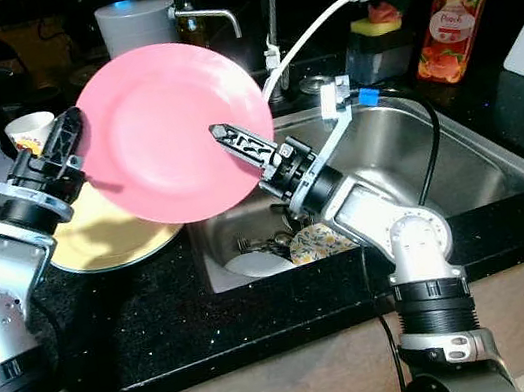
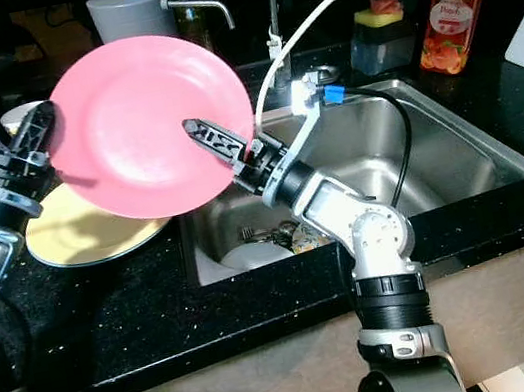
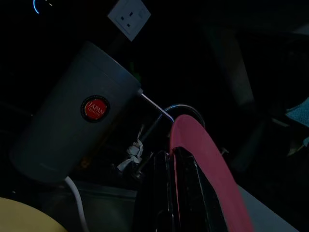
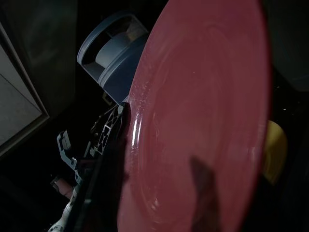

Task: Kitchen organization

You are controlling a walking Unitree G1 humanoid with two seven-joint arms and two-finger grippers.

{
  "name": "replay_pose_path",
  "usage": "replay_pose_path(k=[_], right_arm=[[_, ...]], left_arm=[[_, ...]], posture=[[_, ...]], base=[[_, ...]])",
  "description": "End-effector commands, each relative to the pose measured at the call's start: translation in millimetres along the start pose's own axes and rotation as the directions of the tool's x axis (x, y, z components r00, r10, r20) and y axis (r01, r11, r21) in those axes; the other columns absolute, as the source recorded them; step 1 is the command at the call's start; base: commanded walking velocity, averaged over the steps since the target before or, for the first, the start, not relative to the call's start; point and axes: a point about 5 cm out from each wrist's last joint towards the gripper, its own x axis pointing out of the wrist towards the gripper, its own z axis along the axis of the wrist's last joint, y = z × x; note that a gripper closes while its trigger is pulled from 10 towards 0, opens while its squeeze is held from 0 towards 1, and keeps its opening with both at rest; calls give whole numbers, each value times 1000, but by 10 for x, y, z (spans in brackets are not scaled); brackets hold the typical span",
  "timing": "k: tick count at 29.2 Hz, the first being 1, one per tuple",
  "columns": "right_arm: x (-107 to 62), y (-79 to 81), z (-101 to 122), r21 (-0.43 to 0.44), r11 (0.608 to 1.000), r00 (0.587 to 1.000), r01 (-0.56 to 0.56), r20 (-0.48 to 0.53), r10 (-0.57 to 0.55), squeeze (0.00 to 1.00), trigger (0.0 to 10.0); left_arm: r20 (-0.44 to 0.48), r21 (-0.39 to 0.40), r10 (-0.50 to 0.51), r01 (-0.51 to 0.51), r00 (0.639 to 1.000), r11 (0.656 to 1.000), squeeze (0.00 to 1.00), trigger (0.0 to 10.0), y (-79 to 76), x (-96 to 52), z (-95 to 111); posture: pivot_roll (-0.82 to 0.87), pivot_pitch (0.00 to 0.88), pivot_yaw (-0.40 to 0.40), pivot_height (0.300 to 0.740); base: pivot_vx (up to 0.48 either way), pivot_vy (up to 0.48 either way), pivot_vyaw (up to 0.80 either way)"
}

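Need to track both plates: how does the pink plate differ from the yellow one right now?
The pink plate is held up on edge, tilted, between the left gripper and right gripper; the yellow plate lies flat on the black counter. Pink is fully visible; yellow is partly hidden behind it. Both are round and plain.

eye views: bright, sharp, overhead glare on sink (image 1: 457, 151) | wrist views: very dark, murky background
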Motion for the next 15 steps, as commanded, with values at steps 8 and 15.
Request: replay_pose_path(k=[8,15], right_arm=[[-27,7,15,8,1000,1000,-11,13,11,0,0],[-28,-7,42,11,1000,1000,-6,28,5,0,0]], left_arm=[[-4,13,-5,5,1000,1000,0,0,-29,-10,7],[-51,73,20,-17,999,997,1000,7647,-6,-8,-42]], posture=[[50,93,18,740],[51,94,17,740]], base=[[0,0,0],[0,0,0]])
